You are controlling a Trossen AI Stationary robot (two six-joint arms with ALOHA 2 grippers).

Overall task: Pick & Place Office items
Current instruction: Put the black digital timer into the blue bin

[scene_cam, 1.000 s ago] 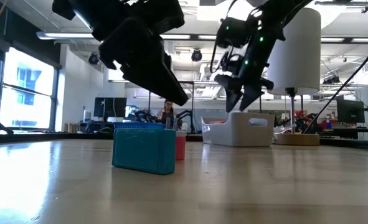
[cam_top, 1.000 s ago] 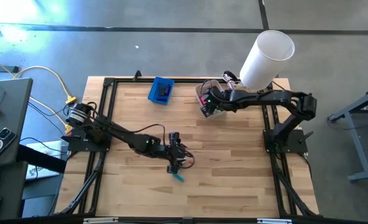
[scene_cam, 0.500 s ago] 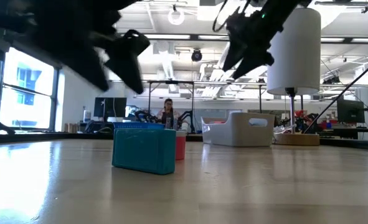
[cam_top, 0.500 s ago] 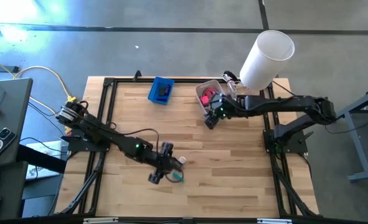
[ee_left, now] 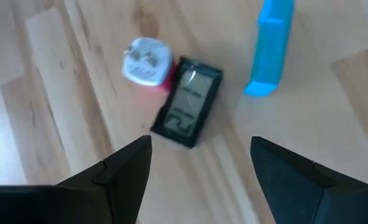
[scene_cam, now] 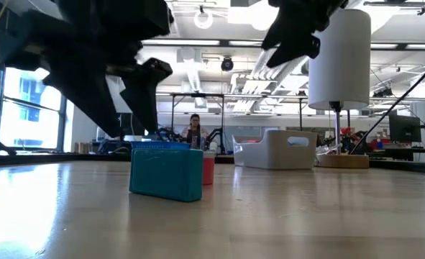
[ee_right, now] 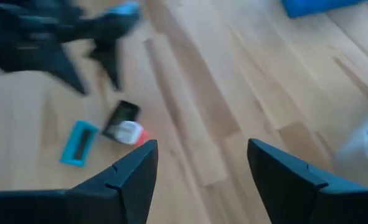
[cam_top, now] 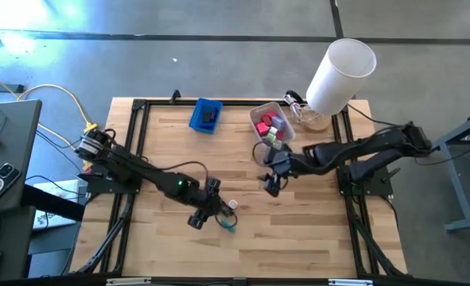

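Three office items lie flat on the wooden table near its front middle. They are a black piece with a grey face [ee_left: 188, 102], a white and red plug [ee_left: 147, 62] touching its end, and a teal block [ee_left: 269, 46] a little apart. My left gripper [ee_left: 199, 162] hangs open just left of them [cam_top: 207, 208], slanting down, fingers clear of all three. My right gripper [cam_top: 270, 181] is open in mid-air over the table's middle and sees the same items [ee_right: 120, 121] ahead. More coloured items fill the translucent bin [cam_top: 270, 127].
A blue tray [cam_top: 206, 116] sits at the far edge, left of the bin. A tall white cylinder [cam_top: 342, 71] stands at the far right corner. Black frame rails [cam_top: 131, 151] run along the table's sides. Bare wood lies between the two grippers.
My right gripper has swung from above the bin toward the table's near edge and middle, rising as it went. My left gripper has drawn back a little toward the table's left and tipped, uncovering the white and red plug. The items have stayed in place.
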